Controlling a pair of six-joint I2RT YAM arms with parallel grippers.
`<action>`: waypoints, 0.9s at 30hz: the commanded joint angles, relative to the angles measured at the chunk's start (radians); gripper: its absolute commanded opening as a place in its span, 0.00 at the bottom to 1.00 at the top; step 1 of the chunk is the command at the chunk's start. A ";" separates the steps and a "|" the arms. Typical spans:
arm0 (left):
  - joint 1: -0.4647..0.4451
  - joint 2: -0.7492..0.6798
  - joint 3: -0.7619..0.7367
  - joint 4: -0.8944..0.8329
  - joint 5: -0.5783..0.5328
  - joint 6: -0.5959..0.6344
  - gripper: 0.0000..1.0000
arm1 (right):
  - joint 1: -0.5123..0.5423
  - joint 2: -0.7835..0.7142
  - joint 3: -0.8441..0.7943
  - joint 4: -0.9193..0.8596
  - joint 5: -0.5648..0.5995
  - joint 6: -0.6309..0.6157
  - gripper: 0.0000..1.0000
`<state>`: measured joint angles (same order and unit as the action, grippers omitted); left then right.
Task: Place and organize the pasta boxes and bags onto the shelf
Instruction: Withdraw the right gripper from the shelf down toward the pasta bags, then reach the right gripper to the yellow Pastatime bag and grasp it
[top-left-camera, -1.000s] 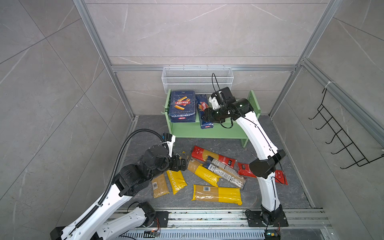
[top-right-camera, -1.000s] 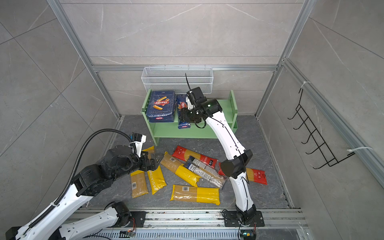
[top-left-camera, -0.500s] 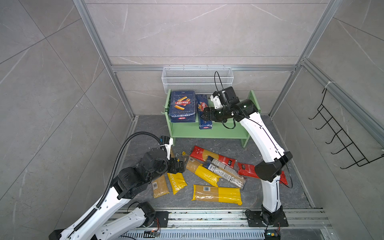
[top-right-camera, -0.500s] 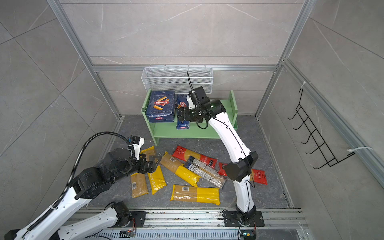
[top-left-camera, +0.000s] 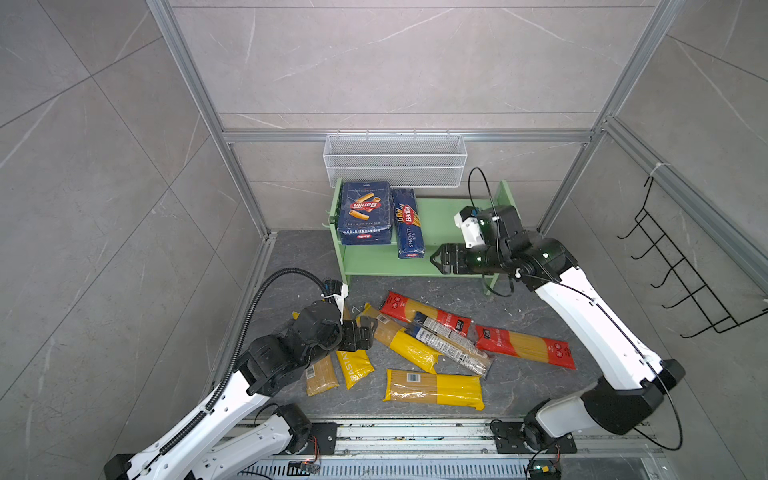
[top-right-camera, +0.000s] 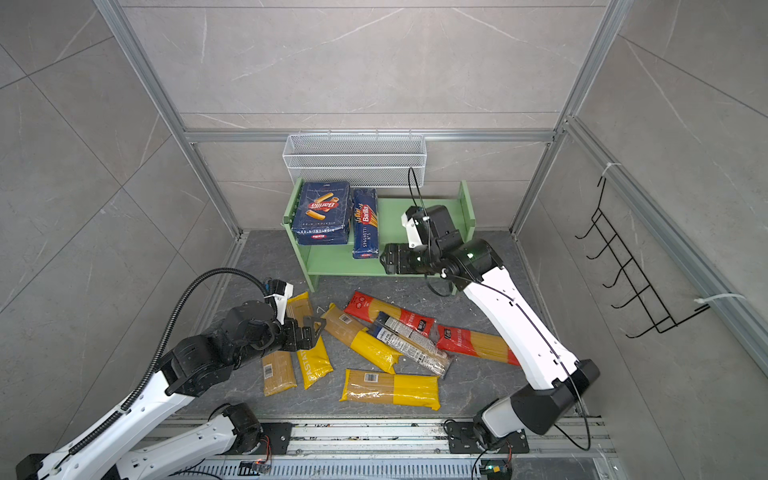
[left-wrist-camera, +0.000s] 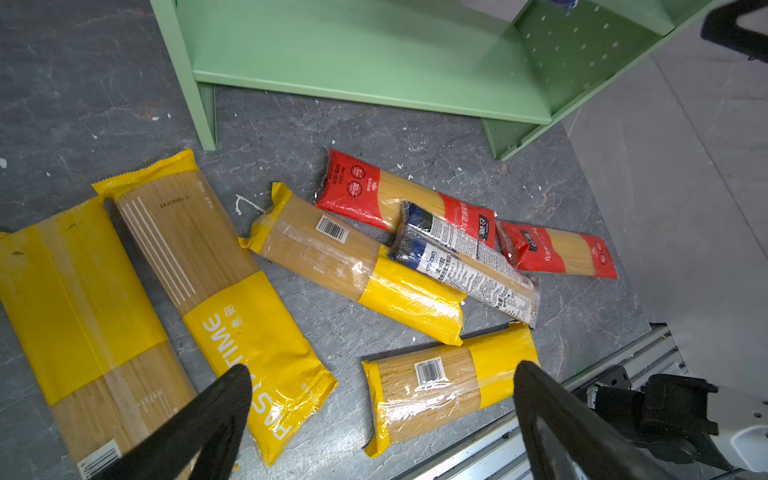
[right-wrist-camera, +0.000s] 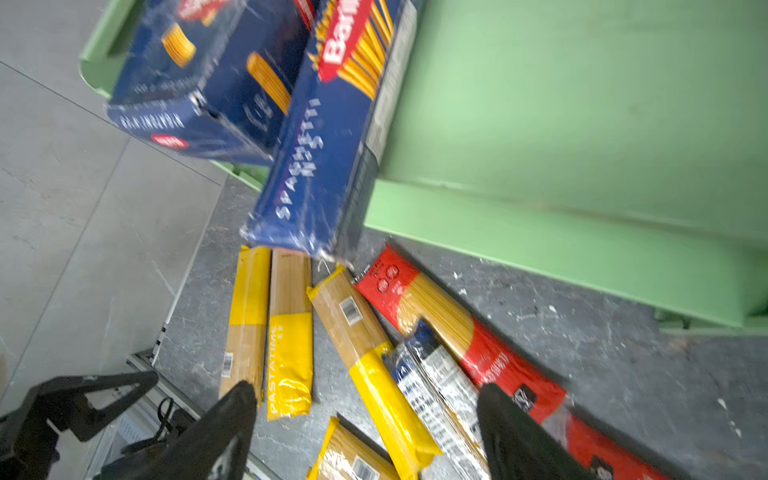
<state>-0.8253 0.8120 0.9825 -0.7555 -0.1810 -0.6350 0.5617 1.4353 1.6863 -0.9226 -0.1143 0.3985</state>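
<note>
While all seven bags (top-left-camera: 434, 388) lie scattered on the floor, lower centre in both top views, the left gripper (top-left-camera: 368, 330) hovers wide open over the yellow ones. Higher up, the right gripper (top-left-camera: 436, 258), open and empty, sits just right of the spaghetti box (top-left-camera: 408, 222). That box and the rigatoni box (top-left-camera: 365, 212) lie on the top tier of the shelf (top-left-camera: 457, 214), at its left end. So the boxes look done and every bag is left. The lower tier is bare. The basket (top-left-camera: 395, 166) beyond looks empty.

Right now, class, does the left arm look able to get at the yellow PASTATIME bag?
Probably yes: the open left gripper hangs just over the PASTATIME bag, and nothing lies on top of it.
</note>
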 joint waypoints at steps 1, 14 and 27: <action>-0.005 0.014 -0.027 0.045 0.011 -0.044 1.00 | 0.003 -0.089 -0.176 0.039 0.010 -0.013 0.86; -0.102 0.081 -0.152 0.142 -0.041 -0.159 1.00 | 0.171 -0.264 -0.706 0.126 0.026 0.085 0.86; -0.113 -0.040 -0.302 0.069 -0.134 -0.310 1.00 | 0.341 -0.071 -0.725 0.368 -0.038 0.122 0.86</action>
<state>-0.9371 0.8097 0.6830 -0.6388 -0.2481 -0.8772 0.8696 1.3098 0.9371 -0.6407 -0.1371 0.4976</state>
